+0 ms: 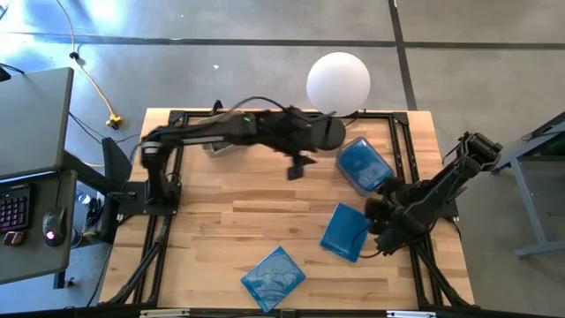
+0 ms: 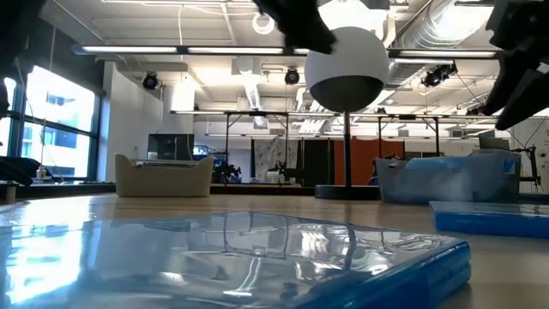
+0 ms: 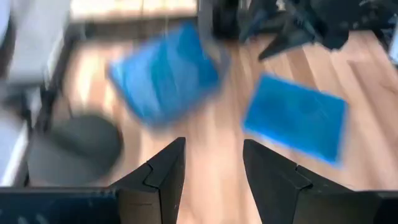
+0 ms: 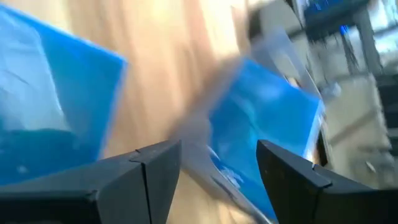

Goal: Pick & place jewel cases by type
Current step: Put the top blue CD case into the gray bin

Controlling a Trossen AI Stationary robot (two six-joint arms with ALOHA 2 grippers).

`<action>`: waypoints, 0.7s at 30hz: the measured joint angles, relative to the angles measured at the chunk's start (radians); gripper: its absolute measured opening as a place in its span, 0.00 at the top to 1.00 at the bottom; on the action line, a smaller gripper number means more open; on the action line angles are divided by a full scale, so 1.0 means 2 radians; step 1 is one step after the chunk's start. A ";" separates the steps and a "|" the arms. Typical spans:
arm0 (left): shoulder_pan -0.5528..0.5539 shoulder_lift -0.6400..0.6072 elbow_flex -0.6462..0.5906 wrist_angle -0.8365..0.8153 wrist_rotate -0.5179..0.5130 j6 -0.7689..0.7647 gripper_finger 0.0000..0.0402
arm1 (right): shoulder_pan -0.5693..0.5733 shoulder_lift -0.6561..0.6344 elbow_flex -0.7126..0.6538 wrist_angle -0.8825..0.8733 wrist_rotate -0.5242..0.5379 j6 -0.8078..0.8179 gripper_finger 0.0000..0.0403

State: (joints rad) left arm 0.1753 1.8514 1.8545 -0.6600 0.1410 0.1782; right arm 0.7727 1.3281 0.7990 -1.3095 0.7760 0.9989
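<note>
Wooden tabletop [image 1: 221, 221] had 3 blue jewel cases [image 1: 344, 231] showing: 1 near the front edge, 1 mid-right, 1 sitting in a bin [image 1: 386, 181] far right. Left gripper [image 1: 297, 170] hung empty mid-table, fingers spread. Right gripper [image 1: 375, 215], fingers apart too, sat just beside the mid-right case. Risk imo: a finger clips that thin case and skids it away instead of grabbing it.

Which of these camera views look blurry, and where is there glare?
Left wrist view: motion-smeared, the blue case in the bin soft-edged. Right wrist view: heavily streaked, blue cases smeared. High view: mostly sharp, only the left gripper slightly blurred. Low view: ceiling lights reflect off the near blue case.
</note>
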 joint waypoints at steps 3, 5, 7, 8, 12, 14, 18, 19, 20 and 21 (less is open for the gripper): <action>0.000 -0.044 0.000 -0.120 0.003 -0.072 0.60 | 0.000 0.000 -0.007 0.102 -0.005 -0.018 0.49; 0.000 -0.062 0.000 -0.190 0.017 -0.118 0.60 | 0.004 0.000 -0.016 0.168 -0.024 -0.058 0.49; -0.007 -0.067 0.000 -0.245 0.028 -0.145 0.60 | 0.005 0.000 -0.025 0.206 -0.028 -0.114 0.49; -0.013 -0.067 -0.003 -0.258 0.026 -0.154 0.60 | 0.005 0.000 -0.026 0.215 -0.026 -0.137 0.49; -0.045 -0.066 -0.058 -0.219 0.017 -0.172 0.60 | 0.005 0.000 -0.010 0.213 -0.094 -0.199 0.49; -0.058 -0.063 -0.106 -0.153 0.018 -0.177 0.60 | 0.007 0.000 -0.002 0.213 -0.142 -0.208 0.49; -0.067 -0.053 -0.202 0.020 0.044 -0.249 0.60 | 0.031 0.001 0.003 0.233 -0.208 -0.224 0.49; -0.066 -0.050 -0.223 0.086 0.052 -0.278 0.60 | 0.043 0.003 0.002 0.236 -0.209 -0.228 0.49; -0.066 -0.047 -0.244 0.138 0.059 -0.312 0.60 | 0.054 0.005 0.002 0.238 -0.205 -0.232 0.49; -0.065 -0.046 -0.265 0.176 0.064 -0.350 0.60 | 0.064 0.009 0.002 0.238 -0.195 -0.237 0.49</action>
State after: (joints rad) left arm 0.0458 1.7590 1.3236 -0.3082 0.2684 -0.5219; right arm 0.9014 1.3470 0.8040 -0.8326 0.3865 0.5244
